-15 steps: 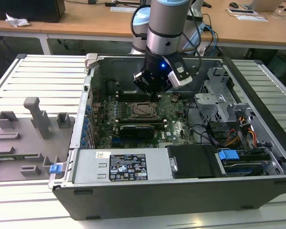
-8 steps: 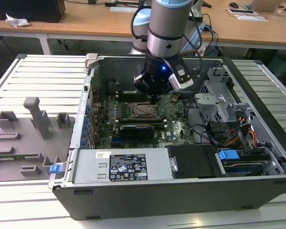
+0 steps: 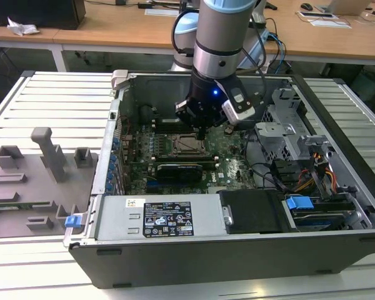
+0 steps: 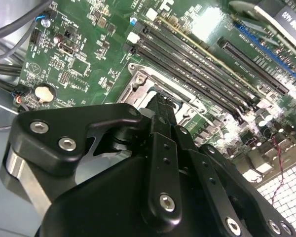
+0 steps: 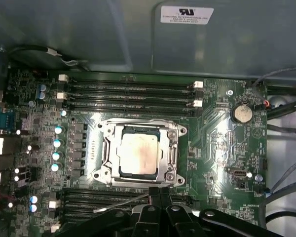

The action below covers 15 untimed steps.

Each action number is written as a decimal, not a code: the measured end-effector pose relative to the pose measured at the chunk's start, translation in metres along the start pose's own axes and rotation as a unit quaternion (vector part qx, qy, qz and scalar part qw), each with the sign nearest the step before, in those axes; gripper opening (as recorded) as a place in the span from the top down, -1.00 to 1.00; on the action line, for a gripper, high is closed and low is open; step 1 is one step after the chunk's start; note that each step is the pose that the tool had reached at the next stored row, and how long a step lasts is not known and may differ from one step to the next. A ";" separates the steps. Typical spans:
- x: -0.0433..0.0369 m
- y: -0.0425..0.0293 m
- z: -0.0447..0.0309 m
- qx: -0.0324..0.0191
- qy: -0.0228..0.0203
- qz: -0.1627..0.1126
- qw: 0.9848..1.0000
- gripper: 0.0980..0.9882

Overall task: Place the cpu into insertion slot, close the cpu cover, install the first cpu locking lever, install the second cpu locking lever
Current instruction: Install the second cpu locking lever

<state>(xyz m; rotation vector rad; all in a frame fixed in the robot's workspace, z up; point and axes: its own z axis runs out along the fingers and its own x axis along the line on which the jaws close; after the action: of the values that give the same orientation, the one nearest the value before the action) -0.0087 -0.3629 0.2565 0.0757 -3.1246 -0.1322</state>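
1. In the exterior view, the arm reaches down into an open computer case [image 3: 337, 247] lying on a slatted desk [image 3: 56, 100]. The tool [image 3: 201, 132] hangs just above the motherboard [image 3: 228, 156], its tip over the edge of the insertion slot [image 3: 189, 145] toward the exterior view's right. A black graphics card [image 3: 180, 170] lies just beside the slot, nearer the camera. A grey fixture tray [image 3: 31, 181] rests on the desk at the exterior view's left, close beside the case.

2. In the second wrist view, the tool [image 4: 159, 106] has its two black fingers [image 4: 164, 148] pressed together with no gap between them and nothing gripped. The tip points at the metal frame of the insertion slot [image 4: 138, 81]; whether it touches I cannot tell. Long memory slots [image 4: 197, 64] run beside the socket.

3. In the first wrist view, the cpu [image 5: 139, 150] sits flat in the insertion slot [image 5: 173, 157], its pale metal top showing through the window of the cpu cover [image 5: 138, 129], which lies down over it. The tool [image 5: 159, 191] is at the socket's edge, fingers together. A thin locking lever [image 5: 121, 203] angles out beside the tip. A coin battery [image 5: 241, 112] sits apart on the board.
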 end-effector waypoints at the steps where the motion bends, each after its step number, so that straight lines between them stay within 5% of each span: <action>1: 0.0001 -0.0027 0.0000 0.000 0.000 0.000 1.000 0.98; 9: 0.0024 -0.0044 0.0091 -0.001 0.003 -0.008 1.000 0.98; 15: 0.0137 -0.0039 0.0093 -0.001 0.003 -0.008 1.000 0.98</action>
<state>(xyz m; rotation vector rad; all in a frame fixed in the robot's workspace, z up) -0.0223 -0.3666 0.2471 0.1015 -3.1193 -0.1345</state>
